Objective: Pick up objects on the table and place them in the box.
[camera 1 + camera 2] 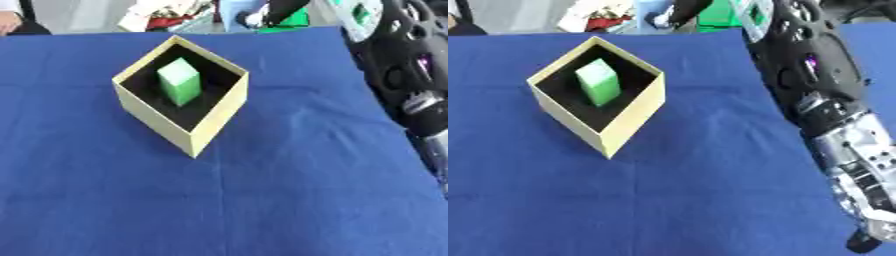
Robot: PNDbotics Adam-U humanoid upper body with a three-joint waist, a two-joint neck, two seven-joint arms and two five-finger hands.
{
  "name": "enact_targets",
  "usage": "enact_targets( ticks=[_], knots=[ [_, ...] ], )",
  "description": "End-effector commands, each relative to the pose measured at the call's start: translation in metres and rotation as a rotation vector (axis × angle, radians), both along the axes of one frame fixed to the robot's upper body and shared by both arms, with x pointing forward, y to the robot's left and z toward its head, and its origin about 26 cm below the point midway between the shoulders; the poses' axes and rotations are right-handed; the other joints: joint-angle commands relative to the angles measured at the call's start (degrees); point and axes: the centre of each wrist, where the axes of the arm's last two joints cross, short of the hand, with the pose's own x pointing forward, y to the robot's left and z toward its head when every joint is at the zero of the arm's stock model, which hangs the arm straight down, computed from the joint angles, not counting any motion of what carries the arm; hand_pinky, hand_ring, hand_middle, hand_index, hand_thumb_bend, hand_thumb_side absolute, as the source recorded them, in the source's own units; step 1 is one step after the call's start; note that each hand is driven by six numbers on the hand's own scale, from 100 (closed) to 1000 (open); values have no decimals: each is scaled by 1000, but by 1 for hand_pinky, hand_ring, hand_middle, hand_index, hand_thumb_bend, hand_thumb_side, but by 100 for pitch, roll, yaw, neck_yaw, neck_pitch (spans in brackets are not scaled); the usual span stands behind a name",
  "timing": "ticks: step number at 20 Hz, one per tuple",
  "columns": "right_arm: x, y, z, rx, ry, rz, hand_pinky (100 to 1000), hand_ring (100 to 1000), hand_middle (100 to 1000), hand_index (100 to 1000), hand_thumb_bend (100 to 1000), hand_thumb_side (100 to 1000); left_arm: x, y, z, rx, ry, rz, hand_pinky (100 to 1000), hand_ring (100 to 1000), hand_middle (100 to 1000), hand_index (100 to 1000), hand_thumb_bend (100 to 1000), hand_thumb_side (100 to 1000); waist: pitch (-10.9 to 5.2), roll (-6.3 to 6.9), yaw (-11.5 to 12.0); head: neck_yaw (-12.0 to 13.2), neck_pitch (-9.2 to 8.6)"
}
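A cream cardboard box (217, 120) with a black inside stands on the blue cloth, left of centre and turned corner-on to me. Inside it a green block (180, 81) rests flat. I see no loose objects on the cloth around the box. My right arm (811, 65) runs down the right edge of the view, well clear of the box. My right hand (866, 215) shows only partly at the top of the right eye view, with a light blue block in it. My left hand is out of view.
The blue cloth (289, 200) covers the whole table, with bare cloth in front of and beside the box. Beyond the far edge lie mixed items in red, white (171, 15) and green (293, 20).
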Motion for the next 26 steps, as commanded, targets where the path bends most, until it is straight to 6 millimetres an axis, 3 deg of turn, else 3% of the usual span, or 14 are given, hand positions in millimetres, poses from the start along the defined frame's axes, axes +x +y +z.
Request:
enact_targets(
  ticks=[1,13,23,26],
  knots=[
    [-8,10,12,5,-22,45,878,876,696,756,100,616,-2,0,10,15,-32,-7,711,631,678,721,146,883,-157,-13,19,-38,19],
    [5,22,-26,-44,103,70,877,883,698,776,100,694,-2,-1,11,12,-36,-9,710,632,679,720,146,883,-147,-22,65,-115,-18],
    [7,27,-43,-88,164,115,889,902,746,836,100,791,-1,-1,12,11,-39,-8,709,633,680,720,147,882,-156,-26,54,-97,83],
    [6,28,-43,-112,164,125,905,931,813,935,100,865,-1,-1,12,11,-40,-7,709,634,681,720,146,881,-165,-31,50,-57,81]
  ],
)
